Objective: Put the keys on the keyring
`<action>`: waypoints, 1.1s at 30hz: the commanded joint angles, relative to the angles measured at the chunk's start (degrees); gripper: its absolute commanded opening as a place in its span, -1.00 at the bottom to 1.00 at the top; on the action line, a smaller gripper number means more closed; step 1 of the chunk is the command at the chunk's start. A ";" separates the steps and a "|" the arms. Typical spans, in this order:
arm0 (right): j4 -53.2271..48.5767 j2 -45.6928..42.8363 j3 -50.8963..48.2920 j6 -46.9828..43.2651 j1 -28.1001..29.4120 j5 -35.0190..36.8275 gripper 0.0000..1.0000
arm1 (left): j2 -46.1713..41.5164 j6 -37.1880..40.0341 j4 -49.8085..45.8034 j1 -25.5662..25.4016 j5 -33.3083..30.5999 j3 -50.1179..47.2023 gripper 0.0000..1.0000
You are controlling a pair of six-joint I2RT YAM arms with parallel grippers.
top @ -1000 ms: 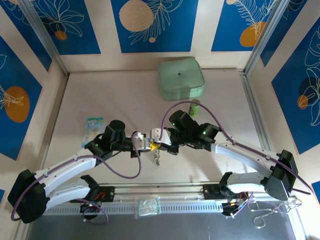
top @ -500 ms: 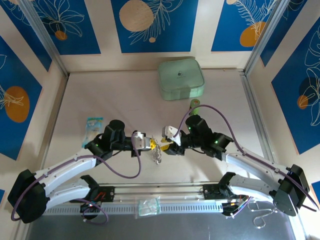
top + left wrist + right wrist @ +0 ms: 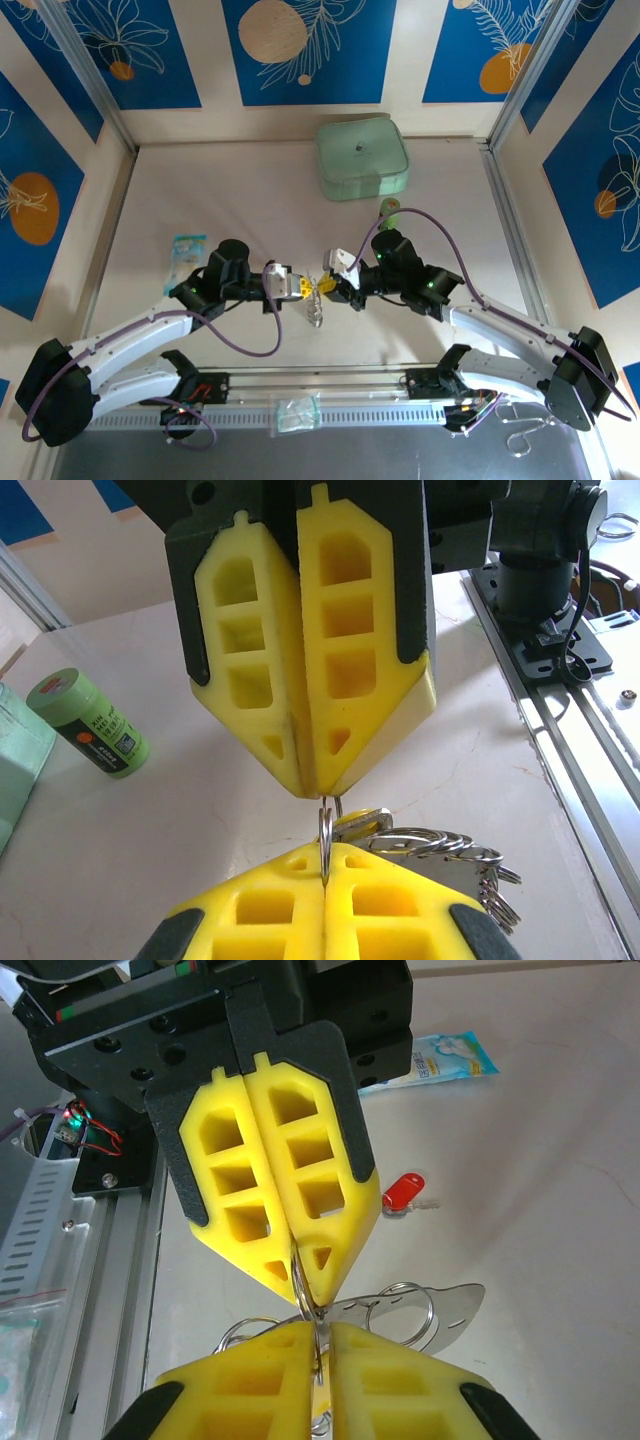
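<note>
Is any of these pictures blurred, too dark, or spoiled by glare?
Top external view: even light, soft shadows on the table, the keyring too small to read. Left wrist view: sharp, small glints on the keyring. Right wrist view: sharp, the red key clear.

The keyring (image 3: pixel 326 837) is seen pinched edge-on between the closed yellow fingers of the left gripper (image 3: pixel 325 868) below, while it is met from above by the right gripper (image 3: pixel 308 780), closed too, its silvery loops bunched just right, a green cylinder (image 3: pixel 90 725) laid well left.
</note>
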 commanded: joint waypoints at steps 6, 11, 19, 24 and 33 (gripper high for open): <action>-1.08 0.13 -0.44 -0.24 -0.36 -1.37 -0.45 | -0.18 -0.52 2.42 -0.17 2.36 0.47 -1.00; -1.15 0.76 -0.25 -0.33 -0.45 -1.90 -0.63 | -0.36 -0.59 2.56 -0.25 2.46 0.43 -1.00; -1.72 1.01 0.07 -0.50 -0.95 -3.04 -0.76 | -0.66 -0.70 2.79 -0.25 2.75 0.33 -1.00; -1.90 1.26 0.00 -0.66 -0.98 -2.44 -0.56 | -0.71 -0.75 2.93 -0.21 2.80 0.26 -1.00; -2.35 0.62 0.59 -0.83 -1.05 -3.06 -0.81 | -0.62 -0.73 2.88 -0.27 2.80 0.24 -1.00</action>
